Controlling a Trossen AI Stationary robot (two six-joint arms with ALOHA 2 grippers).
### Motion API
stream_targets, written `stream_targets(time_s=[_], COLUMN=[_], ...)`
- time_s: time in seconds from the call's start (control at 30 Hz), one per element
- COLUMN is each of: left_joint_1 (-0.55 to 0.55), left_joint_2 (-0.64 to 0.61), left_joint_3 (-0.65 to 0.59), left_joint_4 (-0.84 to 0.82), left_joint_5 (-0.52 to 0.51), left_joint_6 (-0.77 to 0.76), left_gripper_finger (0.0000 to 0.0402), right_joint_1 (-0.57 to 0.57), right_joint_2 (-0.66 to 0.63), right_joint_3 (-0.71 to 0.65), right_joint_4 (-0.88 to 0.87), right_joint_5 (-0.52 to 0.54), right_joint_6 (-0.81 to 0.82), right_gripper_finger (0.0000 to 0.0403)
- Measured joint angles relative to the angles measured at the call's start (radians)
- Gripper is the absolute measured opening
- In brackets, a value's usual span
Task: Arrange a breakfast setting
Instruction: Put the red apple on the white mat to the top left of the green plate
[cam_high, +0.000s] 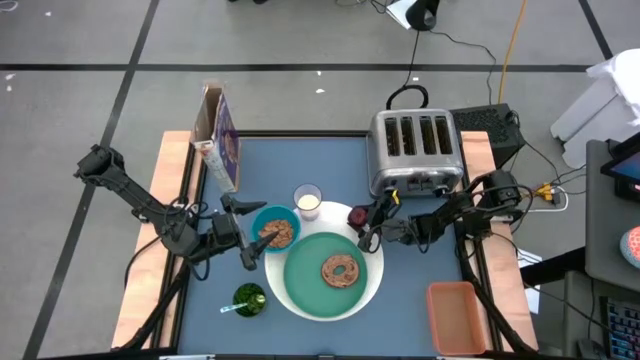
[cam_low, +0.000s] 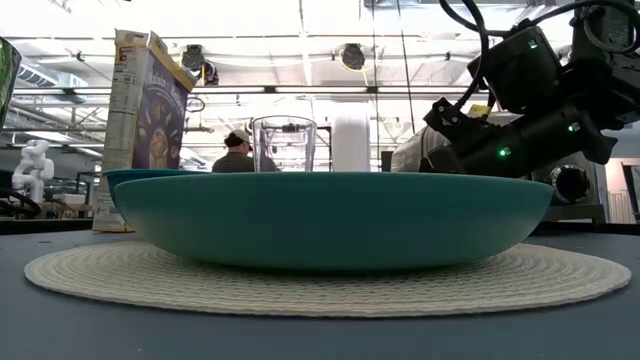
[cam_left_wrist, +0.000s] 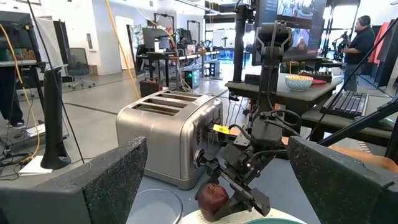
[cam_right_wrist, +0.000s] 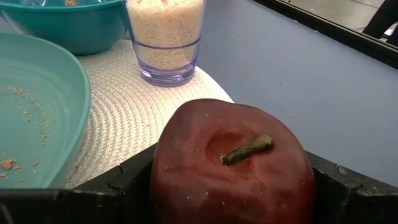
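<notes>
My right gripper (cam_high: 362, 222) is shut on a red apple (cam_right_wrist: 231, 165) over the far right edge of the white woven round mat (cam_high: 372, 262). The teal plate (cam_high: 310, 285) lies on the mat with the brown bagel (cam_high: 341, 270) on it. The small teal bowl (cam_high: 275, 228) with cereal and the glass of milk (cam_high: 307, 201) stand at the mat's far left. My left gripper (cam_high: 246, 233) is open just left of the bowl, touching nothing. The purple cereal box (cam_high: 222, 140) stands upright at the far left. A spoon does not show clearly. My right gripper pinches the apple's two opposite sides (cam_right_wrist: 163, 180) between its two fingers (cam_right_wrist: 124, 180). The fingers come from the table's right side, slanting down. The apple's stem end (cam_right_wrist: 245, 150) faces the wrist camera. Whether the apple rests on the mat, I cannot tell.
A steel toaster (cam_high: 415, 150) stands at the far right, close behind my right arm. A green cup (cam_high: 248, 298) sits near the front left. An orange bin (cam_high: 455, 315) is at the front right. Bare blue table lies between the cereal box and the toaster.
</notes>
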Motion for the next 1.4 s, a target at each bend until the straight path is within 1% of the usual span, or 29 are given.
stream_targets(time_s=[0.17,0.43,0.57,1.13,1.4], left_joint_1=[0.000,0.000,0.000,0.000,0.000], left_joint_2=[0.000,0.000,0.000,0.000,0.000], left_joint_3=[0.000,0.000,0.000,0.000,0.000], left_joint_4=[0.000,0.000,0.000,0.000,0.001], left_joint_5=[0.000,0.000,0.000,0.000,0.000], left_joint_6=[0.000,0.000,0.000,0.000,0.000], left_gripper_finger=[0.0392,0.0392,0.0392,0.0392,0.0392], right_joint_1=[0.000,0.000,0.000,0.000,0.000], right_joint_2=[0.000,-0.001,-0.001,-0.001,-0.001], right_joint_3=[0.000,0.000,0.000,0.000,0.000], right_joint_4=[0.000,0.000,0.000,0.001,0.027], right_joint_5=[0.000,0.000,0.000,0.000,0.000], right_joint_6=[0.000,0.000,0.000,0.000,-0.039], right_gripper_finger=[0.0285,0.0339,0.0354,0.0358,0.0358])
